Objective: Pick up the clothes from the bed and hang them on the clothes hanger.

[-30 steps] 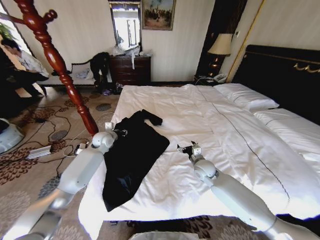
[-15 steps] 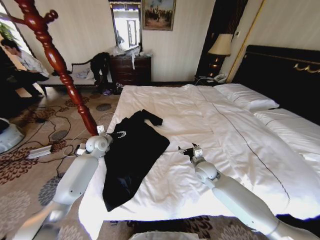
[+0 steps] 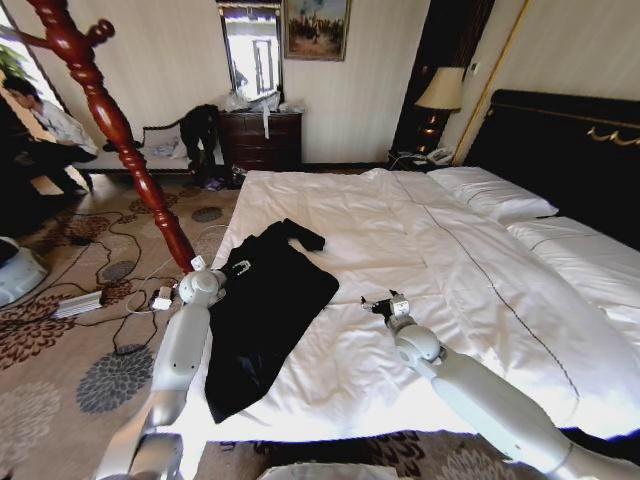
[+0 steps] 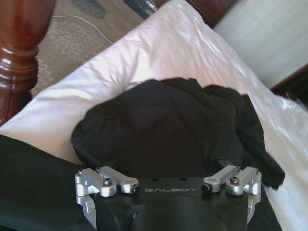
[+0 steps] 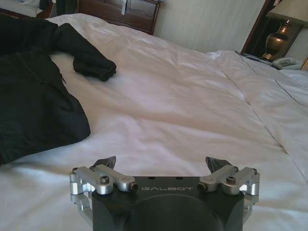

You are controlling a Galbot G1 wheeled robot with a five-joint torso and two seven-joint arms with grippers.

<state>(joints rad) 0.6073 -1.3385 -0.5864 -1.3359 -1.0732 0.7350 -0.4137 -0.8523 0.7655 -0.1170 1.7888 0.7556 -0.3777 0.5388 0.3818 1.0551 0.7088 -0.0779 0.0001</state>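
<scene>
The clothes, a black coat [image 3: 268,305], lie spread on the white duvet of the bed [image 3: 420,250] near its left edge. One sleeve [image 3: 303,236] points toward the pillows. My left gripper [image 3: 237,267] hovers open over the coat's upper end [image 4: 163,130], its fingertips pale against the cloth. My right gripper [image 3: 382,303] stands open over bare duvet to the right of the coat, with nothing between its fingers [image 5: 107,162]. The coat's edge and sleeve [image 5: 91,65] lie off to one side of it. The red-brown clothes hanger [image 3: 112,125] rises on the floor left of the bed.
A black headboard [image 3: 560,140] and pillows [image 3: 490,195] close the right side. Cables and a power strip [image 3: 80,302] lie on the patterned carpet by the stand's base. A dresser [image 3: 262,138], a bench and a lamp [image 3: 440,95] stand along the far wall.
My left arm has swung in closer to the bed's edge, keeping its gripper over the coat's upper end. The right gripper has drifted slightly right. The coat has not moved.
</scene>
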